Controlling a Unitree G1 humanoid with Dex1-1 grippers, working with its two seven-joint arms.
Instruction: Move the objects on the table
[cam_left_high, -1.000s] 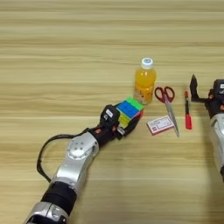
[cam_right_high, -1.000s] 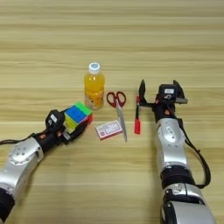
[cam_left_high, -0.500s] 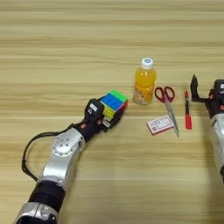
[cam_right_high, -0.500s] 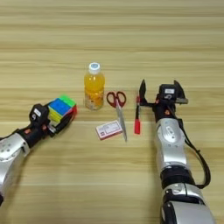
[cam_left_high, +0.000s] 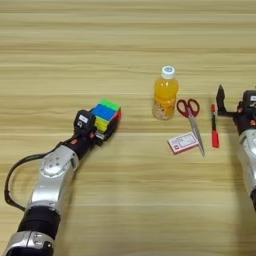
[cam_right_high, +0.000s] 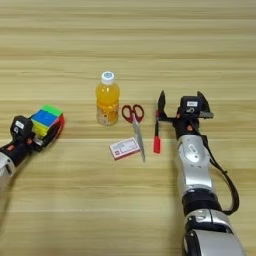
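The left claw (cam_left_high: 100, 131) is clamped on the cube (cam_left_high: 105, 116) at the counter's (cam_left_high: 125, 50) left side, well apart from the other items. The bottle (cam_left_high: 165, 93) stands upright mid-counter, scissors (cam_left_high: 191, 118) and pen (cam_left_high: 214, 127) just right of it, the card packet (cam_left_high: 183, 143) below. The right claw (cam_right_high: 181, 104) rests beside the pen, fingers spread apart.

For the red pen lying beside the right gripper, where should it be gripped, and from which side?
Probably mid-barrel, from above. The red pen lies flat, pointing away from the robot, so the jaws should close across its width. Scissors lie close on its left; the right gripper is open just beside it.
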